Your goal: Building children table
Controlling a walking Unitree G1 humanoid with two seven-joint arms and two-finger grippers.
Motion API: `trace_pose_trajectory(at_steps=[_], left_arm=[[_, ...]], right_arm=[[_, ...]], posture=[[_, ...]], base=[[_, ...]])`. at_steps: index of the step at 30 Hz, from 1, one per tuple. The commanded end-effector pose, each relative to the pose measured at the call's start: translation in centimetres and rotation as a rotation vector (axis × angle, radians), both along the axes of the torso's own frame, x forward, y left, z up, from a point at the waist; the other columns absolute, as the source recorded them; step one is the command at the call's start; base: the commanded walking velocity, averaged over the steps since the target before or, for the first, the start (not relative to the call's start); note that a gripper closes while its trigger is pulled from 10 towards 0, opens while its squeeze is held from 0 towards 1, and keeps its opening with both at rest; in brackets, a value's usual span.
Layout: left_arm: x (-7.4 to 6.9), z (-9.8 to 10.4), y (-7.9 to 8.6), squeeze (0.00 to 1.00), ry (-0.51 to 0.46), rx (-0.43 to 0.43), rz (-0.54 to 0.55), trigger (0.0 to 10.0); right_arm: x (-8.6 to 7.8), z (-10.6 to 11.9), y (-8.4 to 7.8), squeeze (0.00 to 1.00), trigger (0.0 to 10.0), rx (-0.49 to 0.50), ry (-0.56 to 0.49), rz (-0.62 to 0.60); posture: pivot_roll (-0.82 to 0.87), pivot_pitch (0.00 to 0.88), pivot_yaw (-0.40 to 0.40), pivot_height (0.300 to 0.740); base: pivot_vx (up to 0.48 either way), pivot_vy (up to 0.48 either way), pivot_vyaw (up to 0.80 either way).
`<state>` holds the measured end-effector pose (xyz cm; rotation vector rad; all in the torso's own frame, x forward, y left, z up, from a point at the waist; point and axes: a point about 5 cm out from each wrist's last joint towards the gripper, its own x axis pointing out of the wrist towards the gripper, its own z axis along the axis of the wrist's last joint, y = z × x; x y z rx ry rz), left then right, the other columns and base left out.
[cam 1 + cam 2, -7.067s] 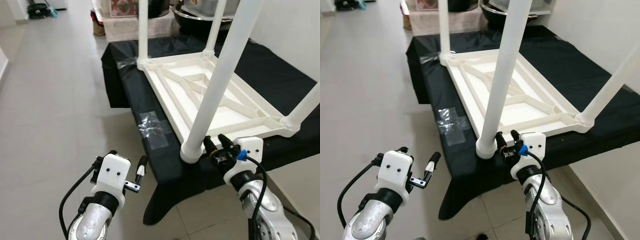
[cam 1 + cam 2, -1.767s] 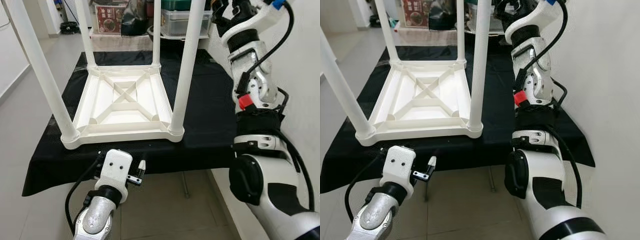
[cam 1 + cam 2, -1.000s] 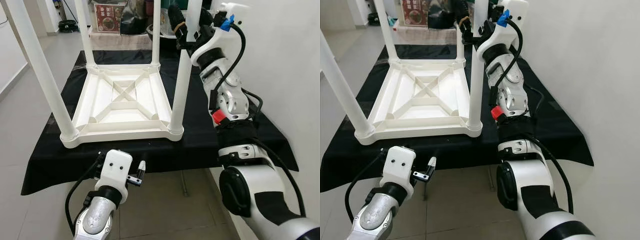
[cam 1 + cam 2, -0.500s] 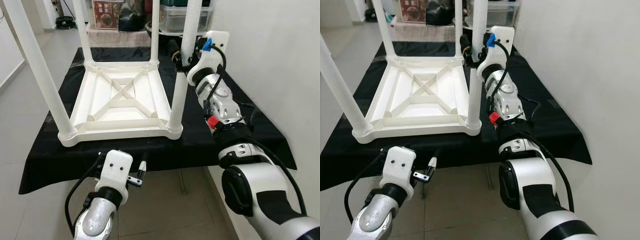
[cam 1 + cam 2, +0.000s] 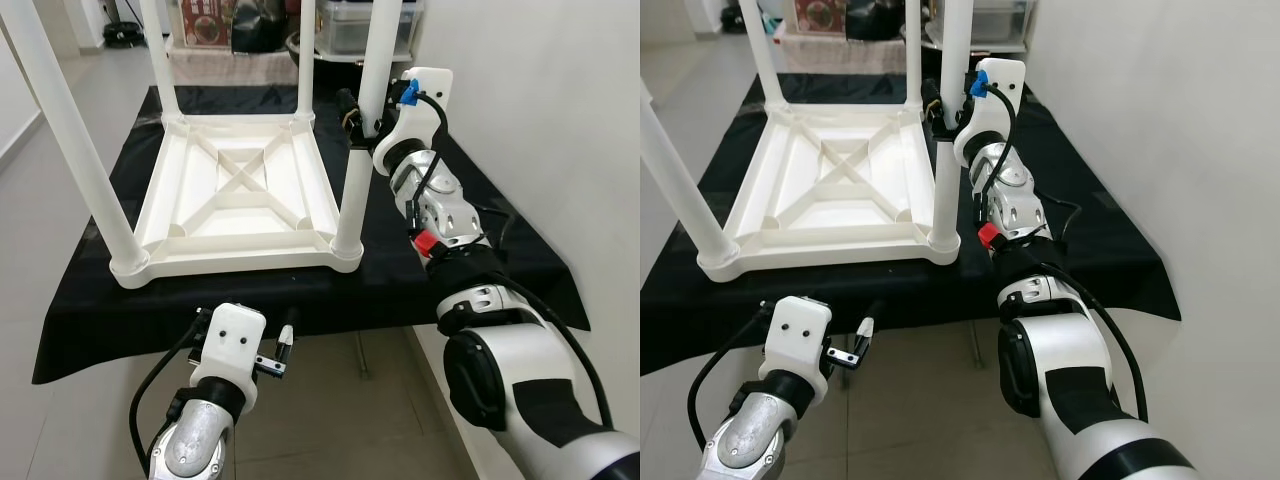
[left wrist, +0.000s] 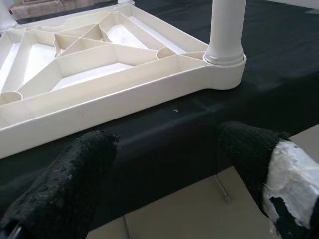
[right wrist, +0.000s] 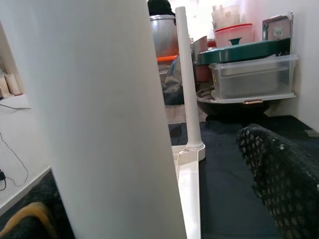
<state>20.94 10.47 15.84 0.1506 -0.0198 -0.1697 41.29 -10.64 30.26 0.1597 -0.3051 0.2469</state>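
The right claw (image 5: 362,118) straddles the upright leg (image 5: 356,170) at the bench's (image 5: 480,215) near right corner, fingers apart, not clamped.

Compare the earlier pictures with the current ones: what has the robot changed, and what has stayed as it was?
The right gripper moved up and now straddles the near right leg of the upturned white table. The left gripper stays idle in front of the black cloth; all four legs remain standing.

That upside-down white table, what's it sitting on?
The white table rests on a black cloth that drapes over the edges. Whatever is beneath the cloth is covered.
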Motion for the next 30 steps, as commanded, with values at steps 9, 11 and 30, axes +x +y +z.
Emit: trace_pose_trajectory(at_steps=[9, 11, 30], left_arm=[[-0.3, 0.3, 0.1, 0.0, 0.001, 0.007, 0.015, 10.0], [-0.3, 0.3, 0.2, 0.0, 0.001, 0.008, 0.017, 10.0], [-0.2, 0.6, 0.2, 0.0, -0.002, 0.015, 0.015, 10.0]], right_arm=[[0.0, -1.3, -0.2, 0.0, 10.0, -0.023, 0.038, 0.013], [0.1, -1.6, -0.7, 0.0, 10.0, -0.016, 0.063, -0.007], [0.9, -5.7, -2.0, 0.0, 0.0, 0.331, 0.375, 0.053]], posture=[[0.09, 0.143, -0.083, 0.74], [0.09, 0.15, -0.086, 0.74], [0.1, 0.163, -0.079, 0.74]], base=[[0.0, 0.0, 0.0], [0.0, 0.0, 0.0], [0.0, 0.0, 0.0]])
